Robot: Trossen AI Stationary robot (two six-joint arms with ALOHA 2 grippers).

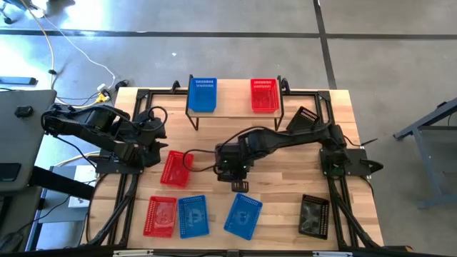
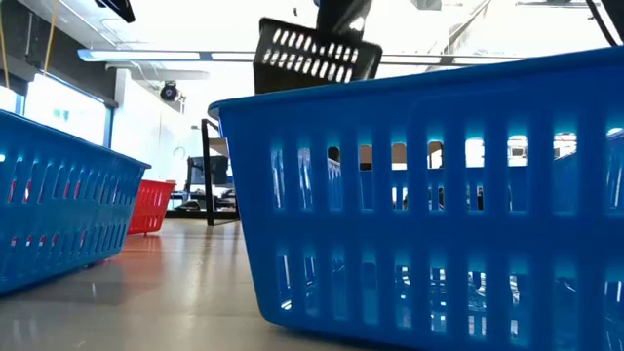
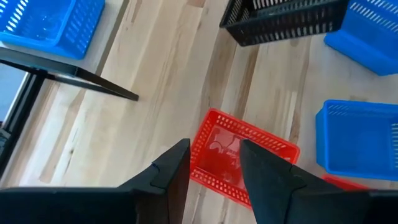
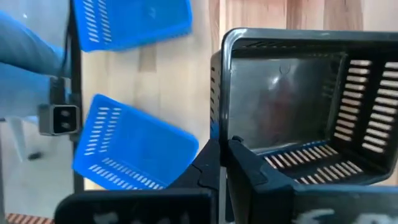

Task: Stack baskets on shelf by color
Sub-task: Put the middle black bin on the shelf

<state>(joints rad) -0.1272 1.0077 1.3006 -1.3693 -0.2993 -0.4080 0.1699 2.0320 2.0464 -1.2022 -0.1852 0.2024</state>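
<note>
Right tool [image 4: 221, 155] is pressed together on the rim wall of a black basket [image 4: 292, 112], pinching it by one edge only. The low view shows that basket [image 2: 314, 54] hanging tilted in the air, clear of the counter [image 1: 278, 143]. In the high view it sits just in front of the shelf [image 1: 232, 108], toward the middle.

On the shelf: a blue basket [image 1: 202, 95] at the left end, a red basket [image 1: 264, 95] right of it, and no black one visible yet.

Risks:
- A thin one-wall pinch on a tilted basket could let it swing or slip out on the way to the shelf.
- The free shelf space looks narrow, between the blue and red baskets. The hanging basket could clip the red one or the shelf edge and nudge it off.
- Another black basket [image 1: 305, 118] leans by the shelf's right end, close to the right arm's path, so an elbow bump is possible.

Left tool [image 3: 214, 165] is spread and empty, hovering over a red basket [image 3: 239, 155] in front of the shelf's left end. The right arm works near the middle, so the arms could collide if they move together.

Still on the counter well in front of the shelf are another red basket [image 1: 161, 216], two blue baskets [image 1: 193, 215] and a black basket [image 1: 314, 215].
</note>
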